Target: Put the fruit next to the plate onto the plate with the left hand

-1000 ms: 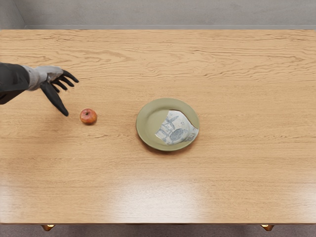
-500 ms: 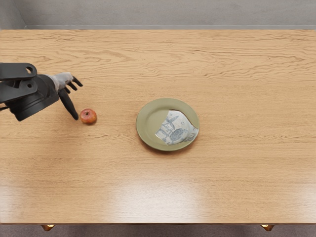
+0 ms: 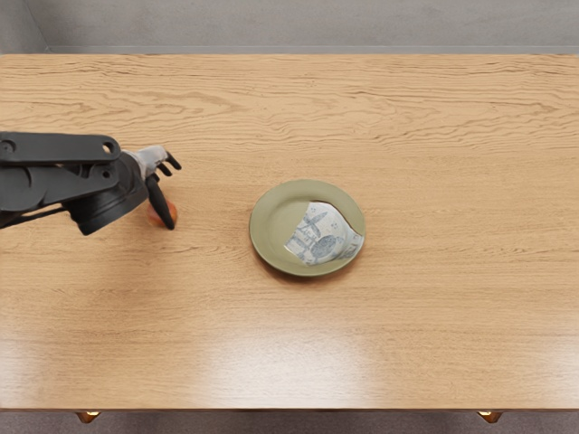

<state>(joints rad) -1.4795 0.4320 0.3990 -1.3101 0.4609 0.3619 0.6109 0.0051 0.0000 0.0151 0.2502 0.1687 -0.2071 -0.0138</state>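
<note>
Fruit point(image 3: 174, 214): small, red, on table point(image 3: 407, 344), well left of plate point(image 3: 262, 217), mostly hidden under my left hand point(image 3: 152, 174). Hand: fingers point(image 3: 169, 164) spread, thumb lying across the fruit, no closed grip that I can see. Plate: olive, patterned patch inside.

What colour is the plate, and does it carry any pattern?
Olive green plate, with a blue-and-white printed patch on its right half; head view shows it.
</note>
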